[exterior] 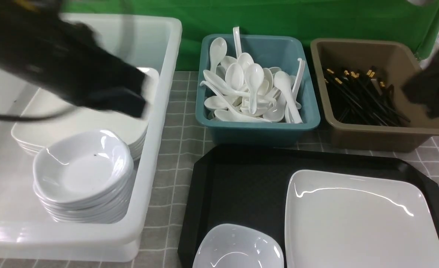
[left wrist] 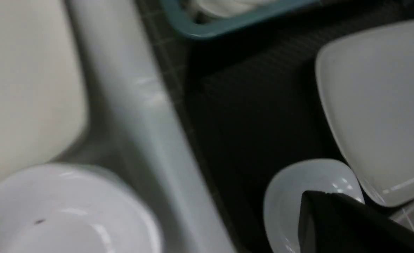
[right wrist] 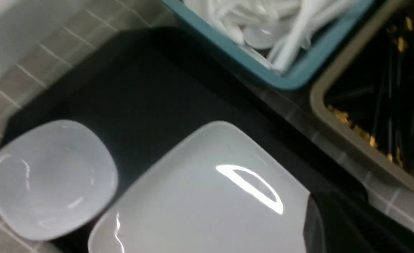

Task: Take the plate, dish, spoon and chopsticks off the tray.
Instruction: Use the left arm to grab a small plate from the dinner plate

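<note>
Just behind tray (exterior: 241, 186): teal tub (exterior: 260, 134), brown tub (exterior: 383, 139).

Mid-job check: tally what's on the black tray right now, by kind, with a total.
Large square plate: 1
Small dish: 1
Total on the tray: 2
No other kind shows on it.
</note>
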`<state>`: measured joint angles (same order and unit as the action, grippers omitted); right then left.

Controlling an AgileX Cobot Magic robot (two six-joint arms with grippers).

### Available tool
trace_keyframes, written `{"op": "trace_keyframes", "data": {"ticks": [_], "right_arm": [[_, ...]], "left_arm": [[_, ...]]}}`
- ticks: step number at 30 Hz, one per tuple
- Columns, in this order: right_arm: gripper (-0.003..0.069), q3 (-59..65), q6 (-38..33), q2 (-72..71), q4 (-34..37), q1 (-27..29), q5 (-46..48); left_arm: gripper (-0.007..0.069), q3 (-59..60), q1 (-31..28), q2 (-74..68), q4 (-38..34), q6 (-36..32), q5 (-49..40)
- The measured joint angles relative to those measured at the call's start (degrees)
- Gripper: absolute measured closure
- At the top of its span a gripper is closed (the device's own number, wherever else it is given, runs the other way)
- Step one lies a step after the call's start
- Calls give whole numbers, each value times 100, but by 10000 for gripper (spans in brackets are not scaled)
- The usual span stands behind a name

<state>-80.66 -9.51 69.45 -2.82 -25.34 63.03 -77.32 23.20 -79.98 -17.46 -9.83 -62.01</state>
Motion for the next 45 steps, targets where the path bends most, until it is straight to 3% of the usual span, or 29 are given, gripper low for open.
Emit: {"op": "trace_keyframes", "data": {"ticks": [1,4,8,11,18,23,31,35,38,45], "right_arm": [[632,112,8,-65,7,102,89],[632,525,58,-222,43,179,123],[632,1045,84,-510,282,186,-182],[632,1283,91,-703,401,186,-353],[632,1302,-19,-842,438,186,-470],[632,1302,-36,-842,442,186,-660],[632,1302,-36,-842,442,186,-766],[632,1302,-36,-842,442,186,-783],[632,1302,-36,-842,442,186,-812],[632,1302,-47,-842,442,186,-909]], "left_arm": [[615,-13,525,-308,210,154,27],[616,-13,1249,-958,488,305,130],[585,-13,1655,-1754,611,369,214],[503,-13,1714,-2296,669,383,234],[206,-13,1714,-2906,940,118,538],[129,-15,1714,-3055,1018,82,682],[163,-15,1714,-3367,897,82,692],[253,-15,1714,-3405,830,82,515],[441,-27,1714,-3388,764,88,275],[496,-286,1714,-3207,786,286,32]]}}
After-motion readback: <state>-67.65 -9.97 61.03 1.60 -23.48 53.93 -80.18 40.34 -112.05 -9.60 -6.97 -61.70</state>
